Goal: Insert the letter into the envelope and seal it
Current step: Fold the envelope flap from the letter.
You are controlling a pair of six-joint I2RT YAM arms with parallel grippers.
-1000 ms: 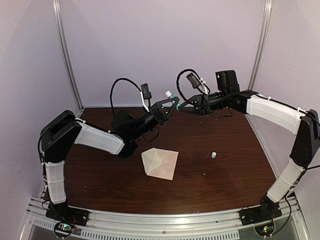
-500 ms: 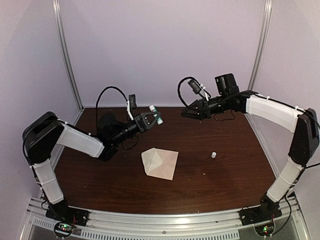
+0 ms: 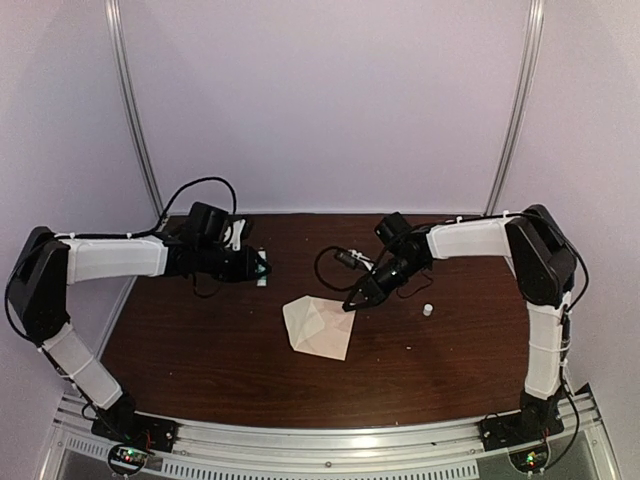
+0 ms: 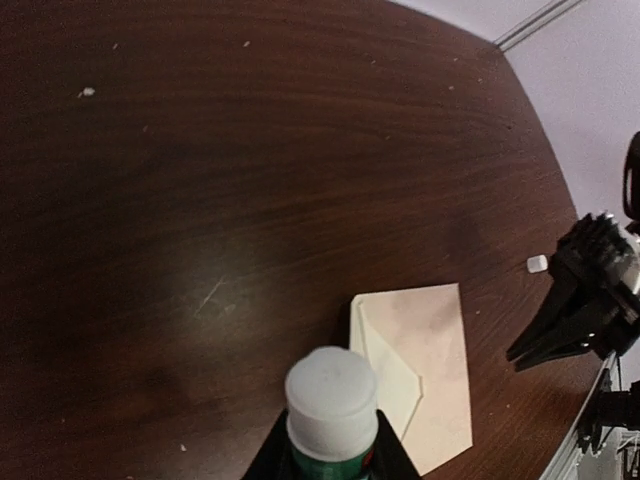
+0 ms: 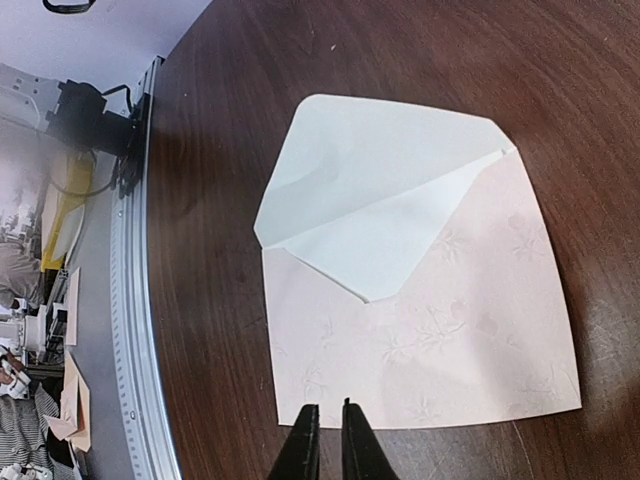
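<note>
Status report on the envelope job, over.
Left gripper shut on white-topped green glue stick. Right gripper closed at edge of cream paper envelope, flap open, unsealed. Small white cap lies clear, right of it.

We have swung our left fingers (image 4: 398, 463), gripping the white-capped bottle (image 4: 331, 400), from mid-air centre back to the left, low over the surface (image 4: 200, 150). Our right fingers (image 5: 305, 445) have dropped from the far side to the edge of the envelope (image 5: 430, 340), pinched nearly together.
</note>
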